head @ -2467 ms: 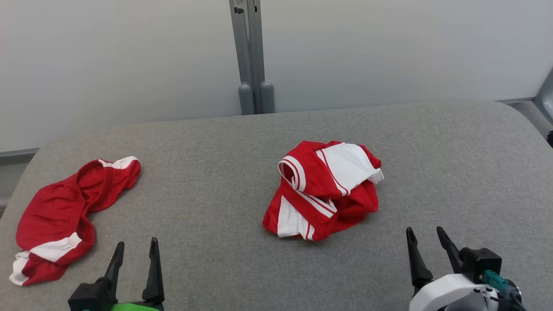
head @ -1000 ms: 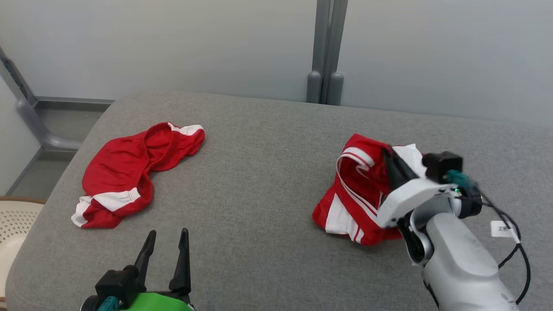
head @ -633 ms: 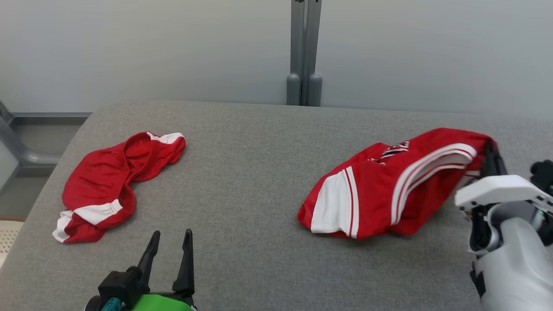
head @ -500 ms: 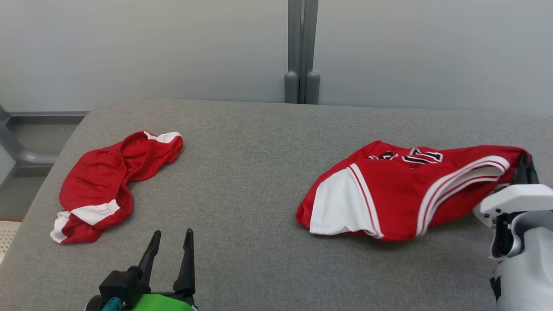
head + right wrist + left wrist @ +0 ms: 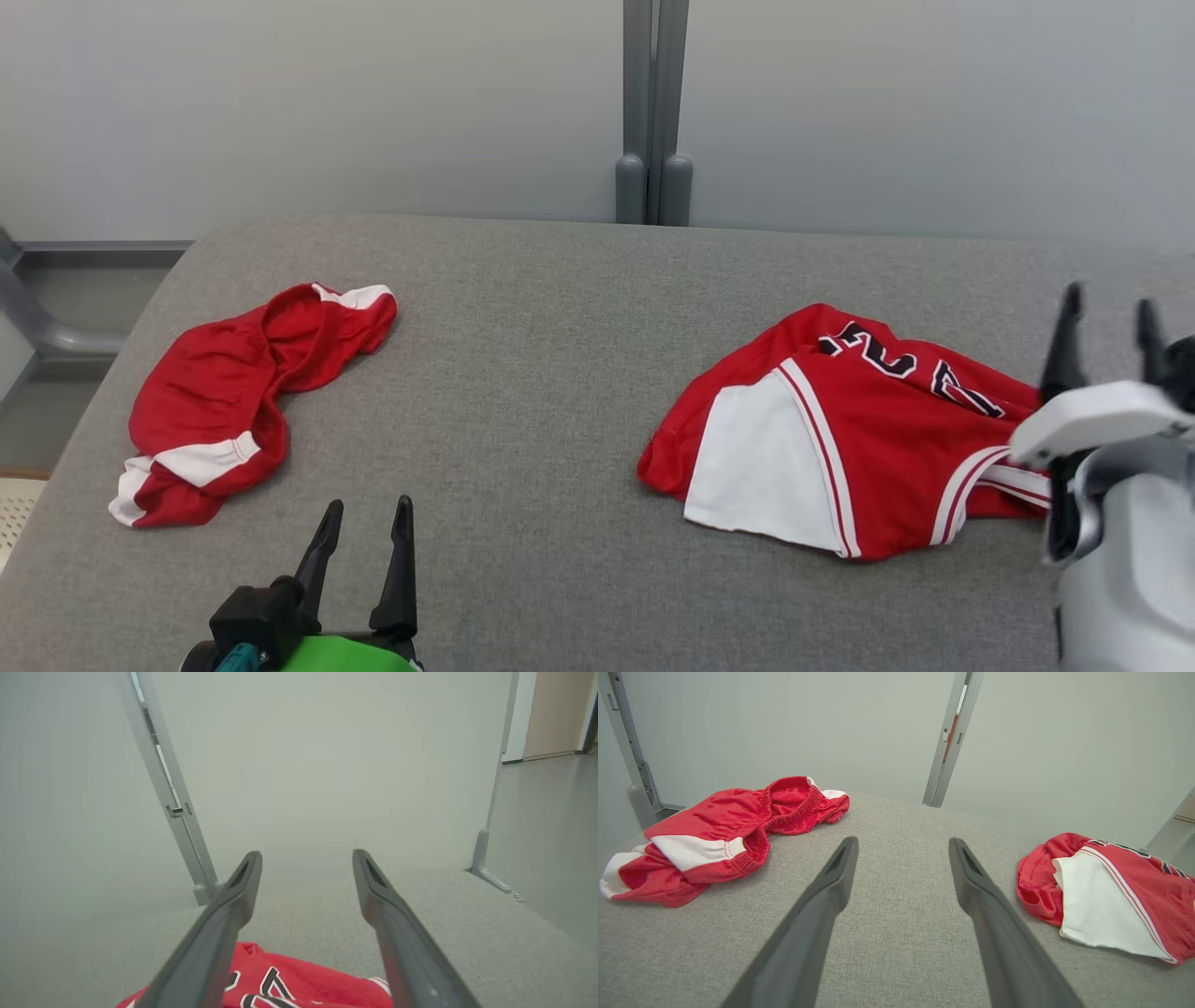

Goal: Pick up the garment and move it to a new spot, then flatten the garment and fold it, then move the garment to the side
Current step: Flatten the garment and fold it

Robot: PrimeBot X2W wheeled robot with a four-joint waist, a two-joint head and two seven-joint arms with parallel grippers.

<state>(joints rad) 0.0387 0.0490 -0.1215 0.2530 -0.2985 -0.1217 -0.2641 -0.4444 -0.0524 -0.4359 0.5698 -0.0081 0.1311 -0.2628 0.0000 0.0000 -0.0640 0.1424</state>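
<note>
Jersey (image 5: 840, 439): thin red knit, white side panel, black numerals. It lies crumpled at right centre of the head view on the grey padded table (image 5: 560, 355).

Handling, my judgement: light, limp, somewhat slick. It will sag and bunch rather than hold shape. Best hold is a hemmed edge, such as the striped band at its lower right, pinched through one layer.

Right pincer (image 5: 1108, 322): fingers spread apart with nothing between them, at the right edge of the frame, tips clear of the cloth. In the right wrist view the jersey sits at bottom centre, beneath the fingers.

Left pincer (image 5: 367, 509): also spread and empty, at bottom left, well apart from the jersey.
</note>
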